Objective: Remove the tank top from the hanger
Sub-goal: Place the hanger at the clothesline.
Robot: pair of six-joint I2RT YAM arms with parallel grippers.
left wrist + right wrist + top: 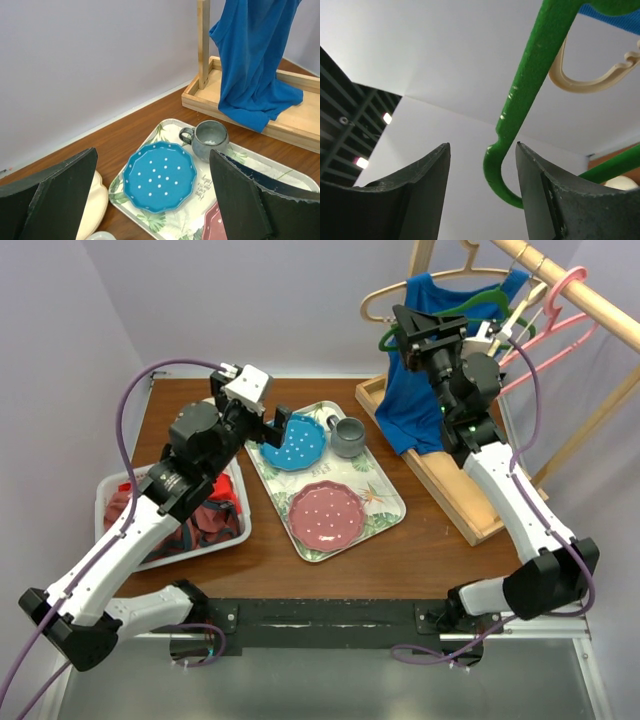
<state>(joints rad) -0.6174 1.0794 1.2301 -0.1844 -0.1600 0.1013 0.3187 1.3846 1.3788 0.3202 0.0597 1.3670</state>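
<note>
near tank top (255, 60), tray (165, 129), unreadable script (203, 183)

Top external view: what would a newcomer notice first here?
The blue tank top hangs from a beige hanger on the wooden rack at the back right, a green hanger's end sitting inside the open right pincer. Mid-table, a floral tray carries a blue plate, a pink plate and a grey mug, with the left pincer open above it.
</note>
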